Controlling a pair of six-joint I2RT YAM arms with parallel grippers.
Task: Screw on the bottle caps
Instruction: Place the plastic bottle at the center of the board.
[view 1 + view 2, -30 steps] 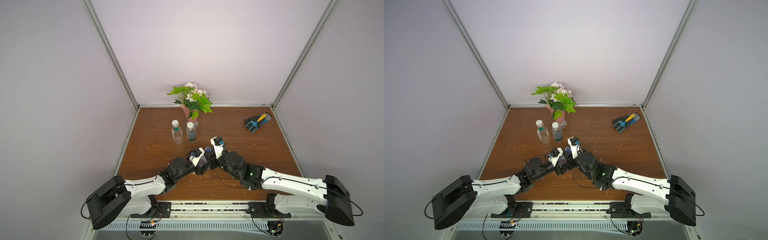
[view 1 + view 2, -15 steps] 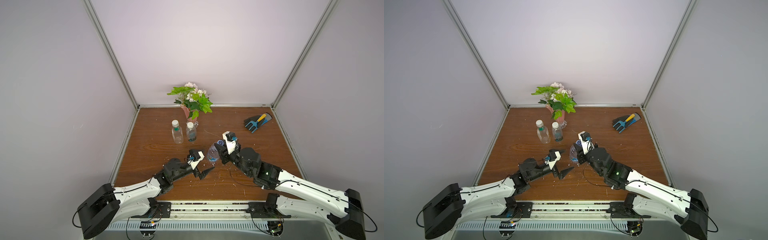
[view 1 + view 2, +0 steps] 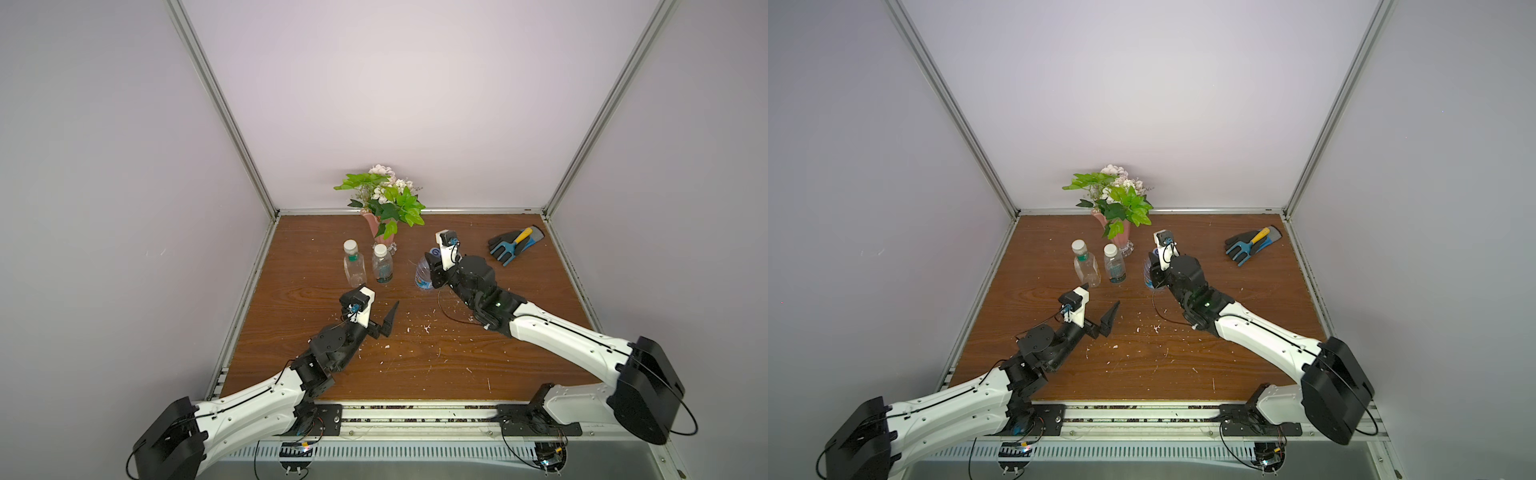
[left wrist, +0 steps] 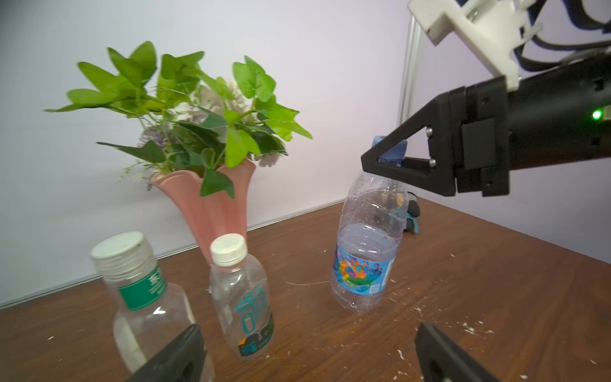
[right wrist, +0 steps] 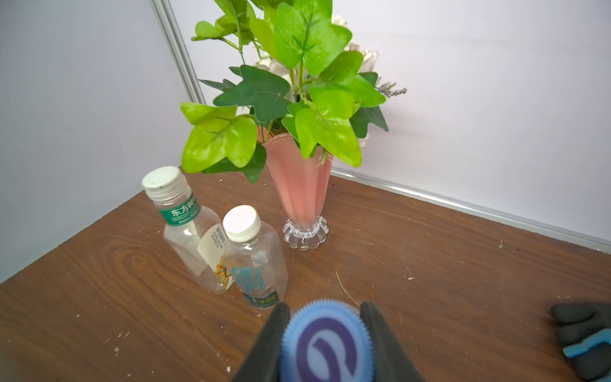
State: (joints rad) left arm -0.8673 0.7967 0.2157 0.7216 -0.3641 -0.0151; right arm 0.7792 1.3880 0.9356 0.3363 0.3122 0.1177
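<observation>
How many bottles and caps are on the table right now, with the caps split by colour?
Clear plastic bottles: 3
White round plastic screw caps: 2
Blue round plastic screw cap: 1
Total: 6

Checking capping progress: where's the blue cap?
In a top view, the blue cap tops the blue-labelled bottle, in the right gripper, right of the dark-labelled bottle.

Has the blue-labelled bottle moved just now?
Yes. The blue-labelled bottle, held by its blue cap in the right gripper, shifted back toward the pink vase.
</observation>
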